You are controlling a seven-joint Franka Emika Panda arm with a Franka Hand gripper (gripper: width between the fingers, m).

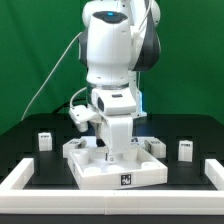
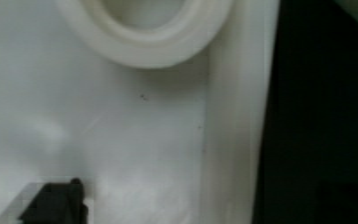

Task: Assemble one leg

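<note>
The large white square panel (image 1: 100, 172) lies on the black table in the middle, with a tag on its front edge. My gripper (image 1: 112, 152) is down on the panel, a fingertip showing below the hand in the exterior view. In the wrist view the panel (image 2: 140, 130) fills the picture, with a raised round socket (image 2: 149, 40) and its rim beside the black table. One dark finger (image 2: 51, 205) stands far off to one side over the panel. The other does not show against the black. Nothing is held. Small white tagged legs stand at the exterior view's left (image 1: 45, 140) and right (image 1: 185, 150).
Another leg (image 1: 157, 146) stands close to the panel's right side in the exterior view. A white raised border (image 1: 20, 180) runs along the table's front and both sides. A green curtain hangs behind the arm.
</note>
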